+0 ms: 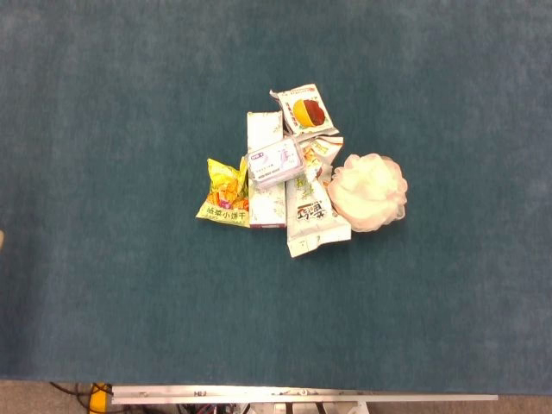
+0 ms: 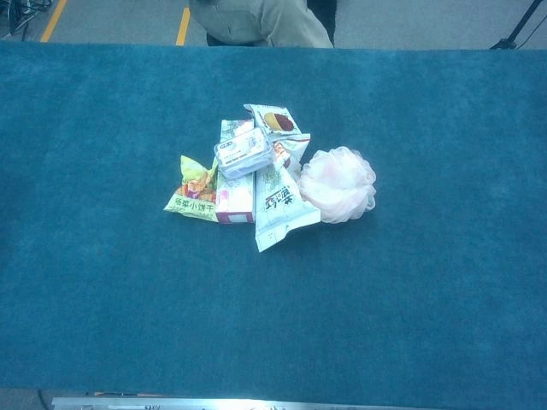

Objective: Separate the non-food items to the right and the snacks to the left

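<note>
1. Neither the left nor the right hand shows in either view, so their state cannot be told.
2. A heap lies mid-table on the teal cloth (image 1: 103,129): yellow crinkled snack bag (image 1: 224,194) leftmost, pale pink mesh bath puff (image 1: 371,191) rightmost.
3. A small clear-wrapped tissue pack (image 1: 274,162) lies atop a long white carton (image 1: 266,172) running near-to-far.

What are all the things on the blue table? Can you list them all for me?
bath pouf: one, pale pink, right edge of the pile
yellow snack bag: one, yellow and green, left edge of the pile
tissue pack: one, white and lilac, on top, middle
long box: one, pale green with pink end, under the tissue pack
white snack pouch: one, white and green, front right
red-print packet: one, white with red and orange, far end
table: one, teal cloth
person: one, beige clothes, behind the table
robot hands: none in view
</note>
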Robot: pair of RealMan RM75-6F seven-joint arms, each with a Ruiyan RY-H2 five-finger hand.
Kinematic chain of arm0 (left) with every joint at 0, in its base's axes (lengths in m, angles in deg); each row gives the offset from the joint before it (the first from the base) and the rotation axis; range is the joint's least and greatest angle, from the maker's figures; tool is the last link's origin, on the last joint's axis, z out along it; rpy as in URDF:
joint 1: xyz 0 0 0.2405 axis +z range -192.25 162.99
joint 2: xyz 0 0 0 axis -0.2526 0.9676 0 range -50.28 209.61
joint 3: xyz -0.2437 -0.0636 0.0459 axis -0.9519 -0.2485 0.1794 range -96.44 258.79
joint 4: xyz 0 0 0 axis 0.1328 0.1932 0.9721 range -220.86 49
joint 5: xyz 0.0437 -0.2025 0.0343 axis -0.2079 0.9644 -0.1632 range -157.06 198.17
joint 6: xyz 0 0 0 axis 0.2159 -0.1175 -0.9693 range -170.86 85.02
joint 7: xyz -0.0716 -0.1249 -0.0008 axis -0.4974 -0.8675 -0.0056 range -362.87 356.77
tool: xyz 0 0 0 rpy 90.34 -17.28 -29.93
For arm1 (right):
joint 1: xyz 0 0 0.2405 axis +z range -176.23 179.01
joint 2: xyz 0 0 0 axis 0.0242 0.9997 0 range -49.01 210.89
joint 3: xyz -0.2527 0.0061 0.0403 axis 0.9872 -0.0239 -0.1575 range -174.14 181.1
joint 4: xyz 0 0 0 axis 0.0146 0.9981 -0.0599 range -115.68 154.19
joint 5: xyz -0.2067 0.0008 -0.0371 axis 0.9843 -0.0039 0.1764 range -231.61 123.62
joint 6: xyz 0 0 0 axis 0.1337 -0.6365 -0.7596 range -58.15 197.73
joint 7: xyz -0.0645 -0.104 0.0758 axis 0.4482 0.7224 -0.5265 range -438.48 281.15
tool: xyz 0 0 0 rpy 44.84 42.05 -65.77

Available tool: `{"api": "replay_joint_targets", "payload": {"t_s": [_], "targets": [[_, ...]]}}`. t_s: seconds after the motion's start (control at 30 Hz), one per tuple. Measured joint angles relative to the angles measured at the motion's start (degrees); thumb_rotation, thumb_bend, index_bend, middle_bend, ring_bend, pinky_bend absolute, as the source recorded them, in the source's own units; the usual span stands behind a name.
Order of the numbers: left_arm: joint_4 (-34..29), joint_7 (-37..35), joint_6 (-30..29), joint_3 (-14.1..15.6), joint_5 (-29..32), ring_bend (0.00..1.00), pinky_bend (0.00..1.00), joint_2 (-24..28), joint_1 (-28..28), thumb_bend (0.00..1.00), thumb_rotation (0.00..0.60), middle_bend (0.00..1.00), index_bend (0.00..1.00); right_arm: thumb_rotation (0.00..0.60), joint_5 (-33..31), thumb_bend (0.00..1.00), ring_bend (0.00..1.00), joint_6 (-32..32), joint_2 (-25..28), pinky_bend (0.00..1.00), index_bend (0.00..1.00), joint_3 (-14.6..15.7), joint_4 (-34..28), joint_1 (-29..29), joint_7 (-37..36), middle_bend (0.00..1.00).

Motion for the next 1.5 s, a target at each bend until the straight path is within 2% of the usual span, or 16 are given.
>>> {"api": "replay_joint_targets", "payload": {"t_s": [0.37, 0.6, 0.73, 0.8, 1.0, 1.23, 1.5], "targets": [[-0.28, -0.05, -0.34, -0.03, -0.28, 0.00, 0.03, 0.37, 0.11, 0.23, 0.600, 0.01, 0.00, 0.600, 1.37, 0.00, 0.19, 0.55, 0.31, 0.33, 0.19, 0.28, -0.34, 0.64, -0.49, 0.25], [-0.22, -0.23, 0.17, -0.47, -0.70, 0.00, 0.03, 1.38, -0.63, 0.23, 0.600, 0.01, 0.00, 0.600, 4.46, 0.00, 0.19, 2.93, 1.75, 0.33, 0.19, -0.19, -2.59, 3.74, 0.17, 0.25], [-0.24, -0.41, 0.97, -0.35, -0.91, 0.00, 0.03, 1.77, -1.01, 0.23, 0.600, 0.01, 0.00, 0.600, 6.61, 0.00, 0.19, 6.54, 2.45, 0.33, 0.18, -0.83, -4.80, 7.37, 0.53, 0.25], [-0.35, -0.35, 1.40, -0.23, -0.95, 0.00, 0.03, 1.91, -1.19, 0.23, 0.600, 0.01, 0.00, 0.600, 7.19, 0.00, 0.19, 8.75, 2.61, 0.33, 0.15, -1.12, -5.79, 9.14, 0.57, 0.25], [-0.62, -0.52, 1.64, 0.19, -1.69, 0.00, 0.03, 2.15, -1.37, 0.23, 0.600, 0.01, 0.00, 0.600, 7.77, 0.00, 0.19, 19.28, 2.33, 0.33, 0.11, -2.40, -9.61, 16.83, 1.54, 0.23], [-0.60, -1.27, 0.82, 1.02, -1.72, 0.00, 0.03, 2.79, -0.23, 0.23, 0.600, 0.01, 0.00, 0.600, 5.96, 0.00, 0.18, 30.50, -2.86, 0.33, 0.10, -4.02, -11.55, 26.42, 6.72, 0.22], [0.15, -2.58, 0.18, 1.15, -0.98, 0.00, 0.03, 2.94, 0.61, 0.23, 0.600, 0.01, 0.00, 0.600, 1.42, 0.00, 0.16, 34.81, -8.76, 0.33, 0.10, -4.25, -10.06, 30.63, 13.83, 0.21]]}}
